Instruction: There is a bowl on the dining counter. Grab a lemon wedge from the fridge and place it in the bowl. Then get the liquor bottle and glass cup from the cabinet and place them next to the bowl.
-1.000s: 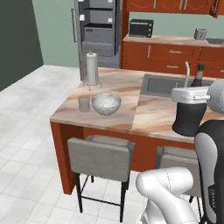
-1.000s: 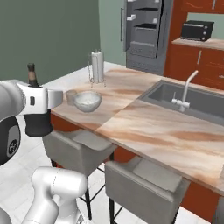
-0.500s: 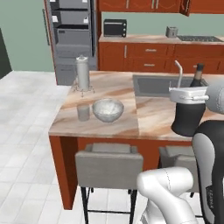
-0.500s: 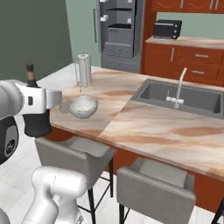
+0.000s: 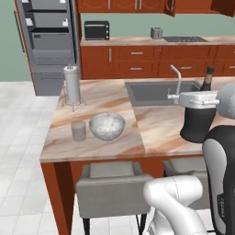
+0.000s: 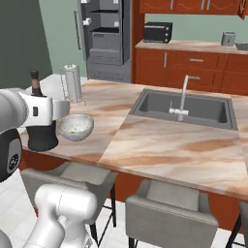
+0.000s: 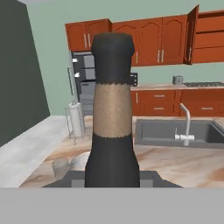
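Note:
My gripper [image 5: 198,107] is shut on the dark liquor bottle [image 5: 198,126], held upright in front of the dining counter [image 5: 151,128]. In the hand view the bottle's neck [image 7: 112,109] rises between the fingertips of the gripper [image 7: 112,177]. In the right base view the bottle [image 6: 40,137] hangs just left of the bowl [image 6: 75,127]. The white bowl [image 5: 107,126] stands near the counter's left front, with the glass cup [image 5: 79,131] right beside it. A pale bit lies in the bowl; I cannot tell whether it is the lemon wedge.
A paper towel holder [image 5: 72,87] stands behind the bowl. The sink [image 5: 158,92] with its faucet [image 5: 175,81] fills the counter's far middle. Grey stools [image 5: 110,188] sit under the front edge. The fridge [image 5: 46,36] and a wall cabinet door [image 7: 192,39] stand open.
The whole picture has shifted: the base has driven and turned, so the counter now faces the cameras more squarely. The bottle has stayed in the gripper; bowl and cup have not moved.

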